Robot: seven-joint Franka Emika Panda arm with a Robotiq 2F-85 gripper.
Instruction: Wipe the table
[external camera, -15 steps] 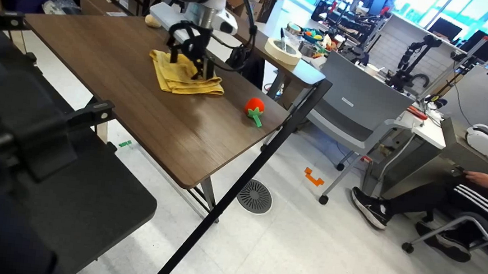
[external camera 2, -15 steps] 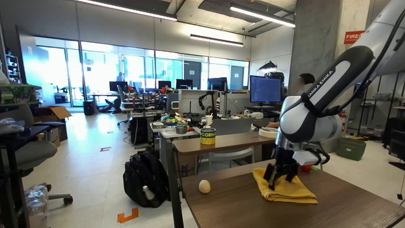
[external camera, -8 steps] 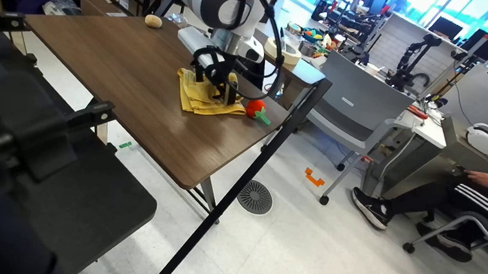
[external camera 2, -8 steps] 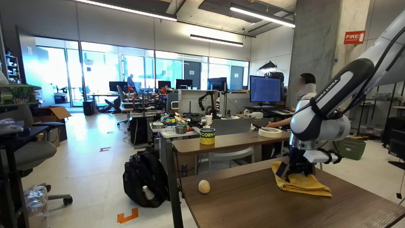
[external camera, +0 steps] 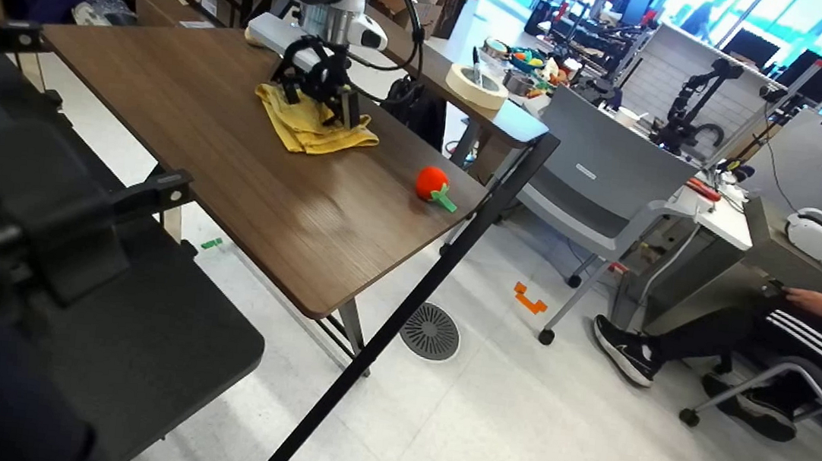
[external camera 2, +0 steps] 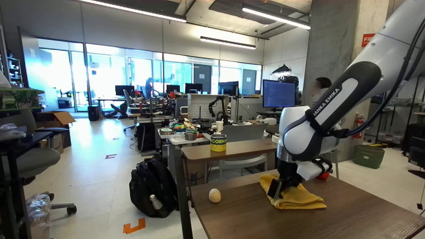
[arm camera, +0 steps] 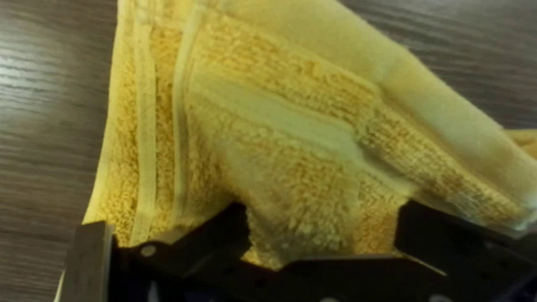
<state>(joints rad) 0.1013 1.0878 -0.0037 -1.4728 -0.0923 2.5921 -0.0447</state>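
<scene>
The table (external camera: 256,176) is what needs wiping, its brown top showing in both exterior views. On it, close to the long edge beside the raised shelf (external camera 2: 245,151), lies a folded yellow cloth (external camera 2: 298,199); the layers probably serve as a thick pad that spreads the push. The gripper (external camera: 321,108) points down onto the cloth with its fingers (external camera: 350,108) spread wide, and in the wrist view the cloth bulges between them. That suggests pressing and dragging rather than pinching and lifting, so a push that turns too light could let the fingers slide over the cloth or bunch it.

A tomato (external camera: 430,184) lies near a corner on that same long edge, well apart from the cloth; a stroke to that end would likely run into it. Towards the other end, near the short edge, sits a pale ball (external camera 2: 214,196), which a full-length stroke might roll off. The shelf stands higher than the table and carries a can (external camera 2: 218,143) and a roll of tape (external camera: 474,97), both out of the cloth's path, though the shelf itself may crowd the arm (external camera 2: 308,139) along that edge. Its black leg (external camera: 452,252) passes the tomato's corner.
</scene>
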